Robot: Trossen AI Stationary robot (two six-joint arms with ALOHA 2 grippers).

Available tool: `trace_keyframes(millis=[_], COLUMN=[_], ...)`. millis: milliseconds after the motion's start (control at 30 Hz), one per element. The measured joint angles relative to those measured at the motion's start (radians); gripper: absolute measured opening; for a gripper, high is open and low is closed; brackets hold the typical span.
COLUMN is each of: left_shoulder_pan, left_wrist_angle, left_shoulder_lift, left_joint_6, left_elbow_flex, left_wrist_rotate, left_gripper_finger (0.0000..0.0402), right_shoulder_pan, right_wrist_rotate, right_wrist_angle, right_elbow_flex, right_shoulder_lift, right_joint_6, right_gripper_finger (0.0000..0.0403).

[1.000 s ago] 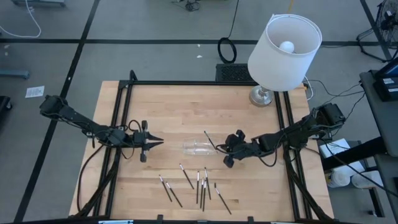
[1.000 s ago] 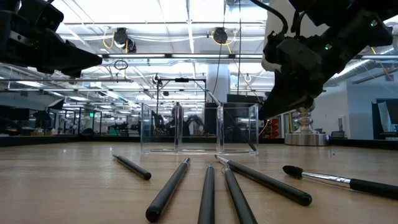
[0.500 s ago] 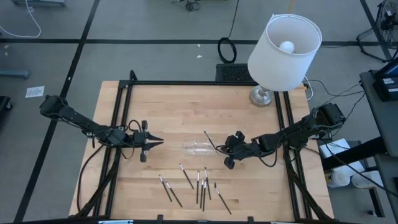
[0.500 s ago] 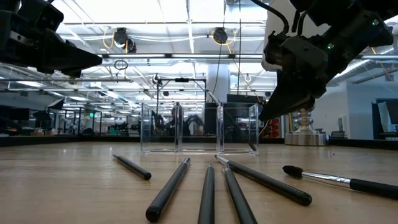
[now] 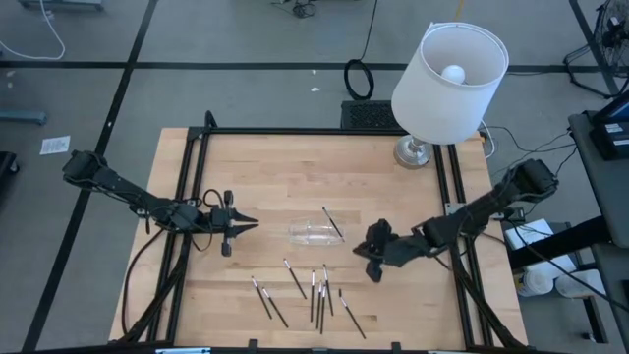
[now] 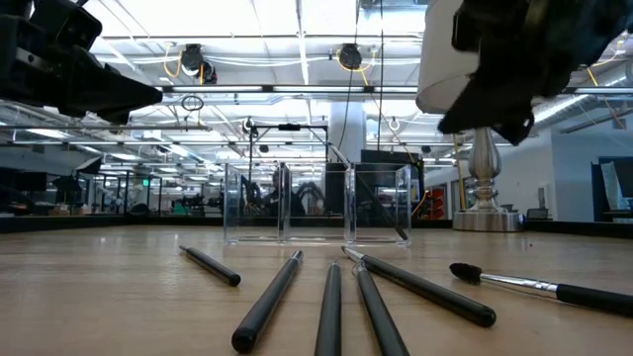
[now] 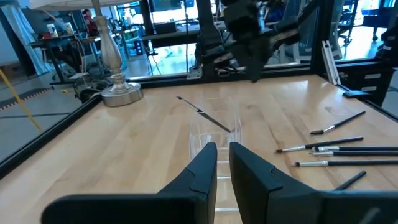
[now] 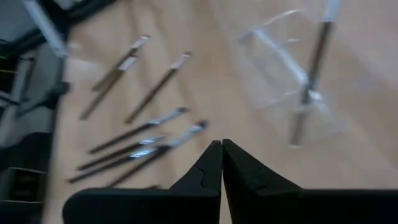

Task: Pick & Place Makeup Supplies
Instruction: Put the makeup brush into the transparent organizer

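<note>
A small clear tray (image 5: 307,233) stands mid-table. One thin dark makeup stick (image 5: 332,222) lies slanted in it, leaning on its rim, with one end jutting toward the far side (image 7: 198,110). Several more sticks (image 5: 316,293) lie loose on the wood near the front edge (image 8: 143,137). My right gripper (image 5: 371,264) hovers shut and empty to the right of the tray, above the sticks' right end (image 8: 222,146). My left gripper (image 5: 253,224) waits left of the tray, pointing level at it. A narrow gap shows between its fingers (image 7: 222,152), and nothing is in it.
A table lamp with a white shade (image 5: 449,71) stands on its metal foot (image 5: 415,152) at the back right. Black frame rails (image 5: 192,197) run along the table's left and right sides. Bare wood lies between the tray and the far edge.
My right gripper has drawn back from the tray toward the table's near right, rising and tipping as it went, and has stayed shut. The stick in the tray and the loose sticks have not moved.
</note>
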Motion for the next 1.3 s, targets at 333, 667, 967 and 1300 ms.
trace_keyframes(millis=[333,667,967,1300], left_shoulder_pan=[0.0,0.0,0.0,0.0], left_wrist_angle=[0.0,0.0,0.0,0.001], left_shoulder_lift=[0.0,0.0,0.0,0.0], left_joint_6=[-0.008,-0.01,0.0,-0.003], left_elbow_flex=[0.0,0.0,0.0,0.0], left_wrist_rotate=[0.0,0.0,0.0,0.0], left_gripper_finger=[0.0051,0.0051,0.0051,0.0051], right_shoulder_pan=[0.16,0.175,0.173,0.173], right_wrist_rotate=[-0.067,-0.203,-0.221,-0.205], right_wrist_angle=[-0.403,-0.587,-0.61,-0.534], right_elbow_flex=[0.465,0.747,0.747,0.657], right_shoulder_lift=[0.27,0.541,0.57,0.57], right_joint_6=[0.135,0.089,0.222,0.358], right_gripper_finger=[0.0,0.0036,0.0164,0.0219])
